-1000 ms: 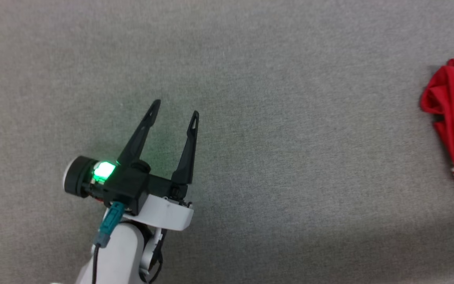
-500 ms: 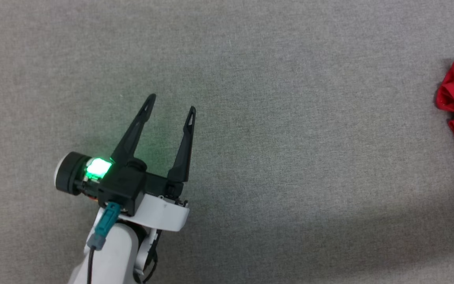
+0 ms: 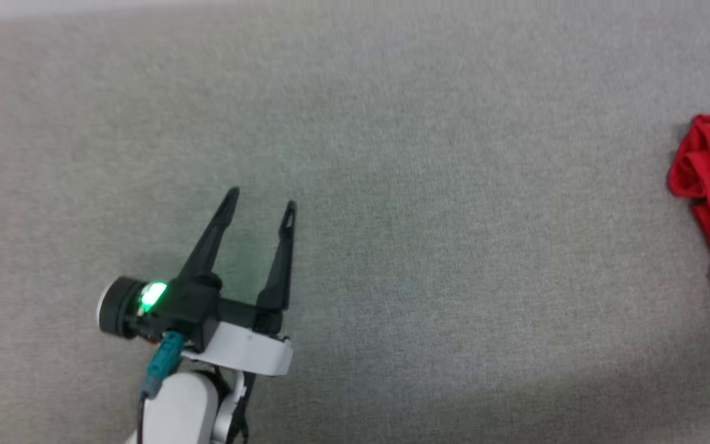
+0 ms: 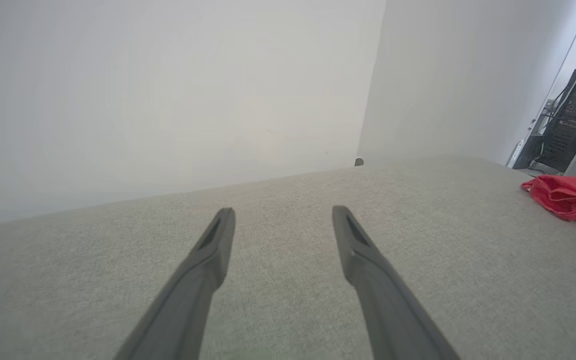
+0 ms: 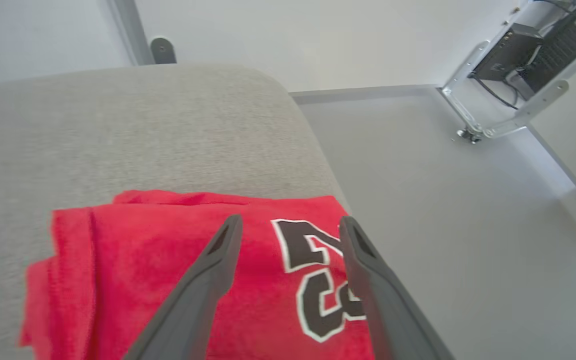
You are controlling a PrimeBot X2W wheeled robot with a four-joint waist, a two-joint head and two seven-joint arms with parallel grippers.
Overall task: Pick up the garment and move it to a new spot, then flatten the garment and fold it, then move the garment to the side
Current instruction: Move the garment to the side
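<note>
The right end effector [image 5: 290, 226] is hanging over the garment [image 5: 133, 260], its jaws standing apart and gripping nothing. Whether the fingertips [image 5: 223, 250] are brushing the cloth I cannot tell. The garment is lying folded into a compact red pad directly beneath and ahead of them, black numerals [image 5: 305, 247] facing up. It is sitting near the bench's [image 5: 118, 125] rounded right-hand corner, with the floor [image 5: 443, 200] just beyond.

The left end effector [image 3: 261, 199] is hovering with jaws likewise apart and empty, and the garment is lying well off to its right, at the head view's edge. So the right arm is the nearer one. The pad's visible side is running away from the robot, but the frame is cutting off the rest, so I am leaving its long axis unsaid.

Judging by the fold and the side placement, the task is looking all but done, calling only for a clean lift off the cloth.
</note>
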